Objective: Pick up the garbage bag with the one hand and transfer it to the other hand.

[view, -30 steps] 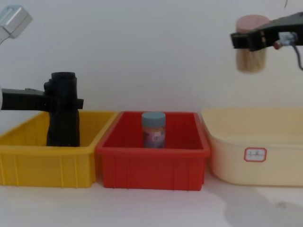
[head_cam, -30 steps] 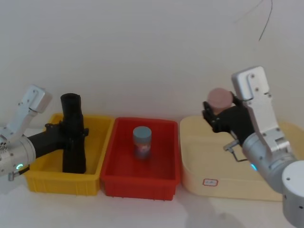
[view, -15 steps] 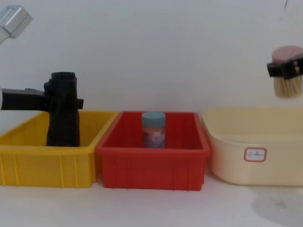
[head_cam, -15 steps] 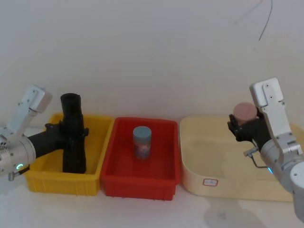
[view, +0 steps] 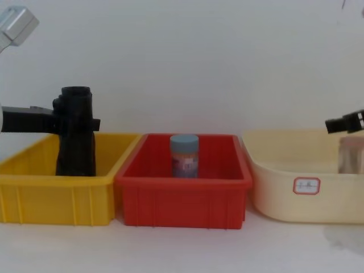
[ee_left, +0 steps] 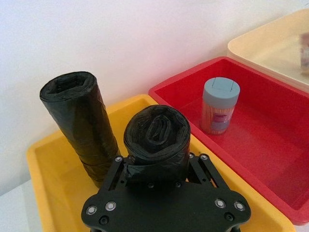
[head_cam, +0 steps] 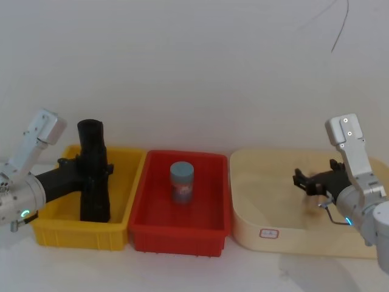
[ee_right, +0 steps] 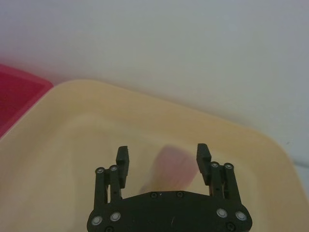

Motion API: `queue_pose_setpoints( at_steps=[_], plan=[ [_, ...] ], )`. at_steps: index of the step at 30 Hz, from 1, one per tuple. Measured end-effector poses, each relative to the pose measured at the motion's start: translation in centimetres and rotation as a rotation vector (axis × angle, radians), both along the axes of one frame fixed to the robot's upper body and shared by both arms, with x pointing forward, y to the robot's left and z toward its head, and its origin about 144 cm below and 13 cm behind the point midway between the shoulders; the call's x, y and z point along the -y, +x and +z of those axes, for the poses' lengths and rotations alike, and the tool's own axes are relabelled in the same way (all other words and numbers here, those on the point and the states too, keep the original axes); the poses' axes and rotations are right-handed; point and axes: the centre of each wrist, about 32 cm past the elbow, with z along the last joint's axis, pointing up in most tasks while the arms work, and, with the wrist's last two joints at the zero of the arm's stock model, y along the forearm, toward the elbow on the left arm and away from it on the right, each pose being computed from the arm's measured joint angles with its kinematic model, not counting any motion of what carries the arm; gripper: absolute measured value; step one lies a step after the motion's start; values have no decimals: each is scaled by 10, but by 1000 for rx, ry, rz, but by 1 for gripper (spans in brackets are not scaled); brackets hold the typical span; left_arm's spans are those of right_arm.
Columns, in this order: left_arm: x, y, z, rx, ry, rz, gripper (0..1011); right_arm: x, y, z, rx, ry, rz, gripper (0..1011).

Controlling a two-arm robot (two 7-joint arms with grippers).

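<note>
left gripper (head_cam: pixel 100 170), green-lit wrist: reaching in from the left over the yellow bin (head_cam: pixel 61 234), closed tight on the garbage bag (ee_left: pixel 157 137), one finger to each side.

garbage bag: black, slightly glossy plastic, rolled into a thick bundle. coiled folds visible at the top end, creases and wrap lines down the side. upright, top well above the bin rim, lower end down inside the yellow bin. resting on the bin floor or just clear of it: cannot tell.

just beside it in the same bin: a second black roll (ee_left: pixel 79 121), slimmer and straight, upright, not gripped.

red bin (head_cam: pixel 182 240) next along, just beside the yellow one, with a blue-lidded jar (head_cam: pixel 182 181) upright near its middle. cream tub (head_cam: pixel 267 213) at the right end of the row.

right gripper (ee_right: pixel 162 154), blue-lit wrist: low over the cream tub, fingers wide apart, holding nothing. below the fingers, a blurred pinkish shape (ee_right: pixel 171 166), too smeared to identify.
</note>
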Motion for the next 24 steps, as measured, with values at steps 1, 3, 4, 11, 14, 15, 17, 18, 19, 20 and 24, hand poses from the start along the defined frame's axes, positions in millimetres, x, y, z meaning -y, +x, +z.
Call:
queue_pose_setpoints(
  at_steps=[1,3,4,11,14,15,17,18,19,20,24],
  plan=[
    [0,0,0,0,0,0,371,1,1,-1,-6,3,0,875],
    [0,0,0,0,0,0,371,3,5,-3,-22,11,-2,922],
    [0,0,0,0,0,0,371,4,7,-4,-31,16,-2,958],
    [0,0,0,0,0,0,371,8,12,-8,-58,31,-5,1000],
    [0,0,0,0,0,0,371,10,14,-9,-67,36,-6,999],
    [0,0,0,0,0,0,371,10,15,-10,-68,38,-6,1000],
    [0,0,0,0,0,0,371,11,16,-10,-74,41,-7,1000],
    [0,0,0,0,0,0,371,11,16,-11,-76,41,-7,999],
    [0,0,0,0,0,0,371,11,17,-11,-78,43,-7,999],
    [0,0,0,1,1,-1,371,11,17,-11,-80,44,-7,1000],
    [0,-1,4,11,6,-4,374,12,18,-12,-85,47,-8,1000]
  ],
)
